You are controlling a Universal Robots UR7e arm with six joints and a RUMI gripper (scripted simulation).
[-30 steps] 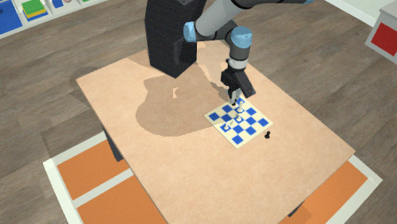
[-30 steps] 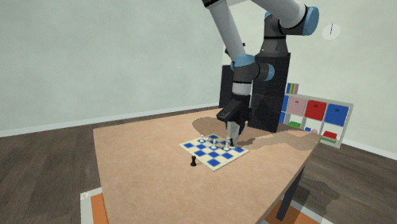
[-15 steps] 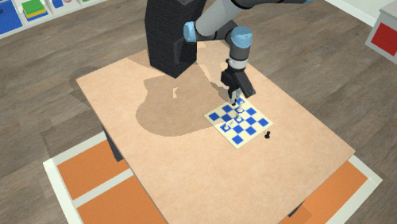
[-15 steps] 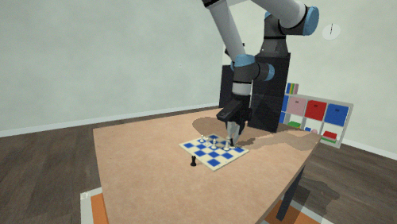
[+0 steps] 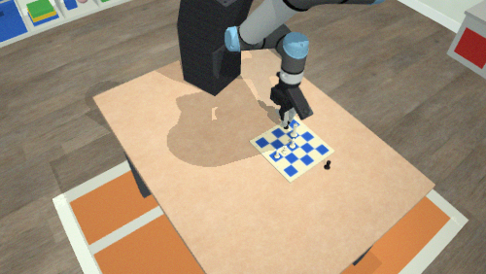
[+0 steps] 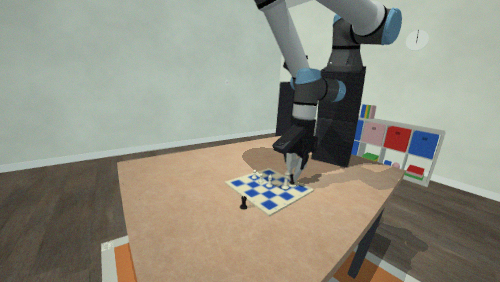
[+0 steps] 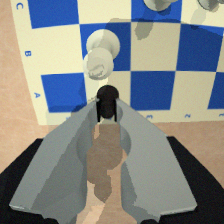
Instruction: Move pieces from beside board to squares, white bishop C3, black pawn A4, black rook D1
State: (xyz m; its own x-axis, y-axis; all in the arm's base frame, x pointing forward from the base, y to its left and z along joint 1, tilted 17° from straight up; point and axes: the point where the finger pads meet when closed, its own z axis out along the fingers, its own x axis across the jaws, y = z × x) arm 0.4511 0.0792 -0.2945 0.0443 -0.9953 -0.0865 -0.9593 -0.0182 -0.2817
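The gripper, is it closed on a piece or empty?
Closed on a piece: the gripper pinches a small black piece between its fingertips, at the chessboard's edge.

The arm reaches down from its dark pedestal, wrist vertical, with the gripper pointing straight down, its two grey fingers clamped on a small black pawn at their tips.

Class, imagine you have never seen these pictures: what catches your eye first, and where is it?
The arm's claw, shut on a small black piece, hangs at the far edge of the blue-and-cream chessboard. A lone black piece stands on the table just beside the board, and several white pieces stand on the squares.
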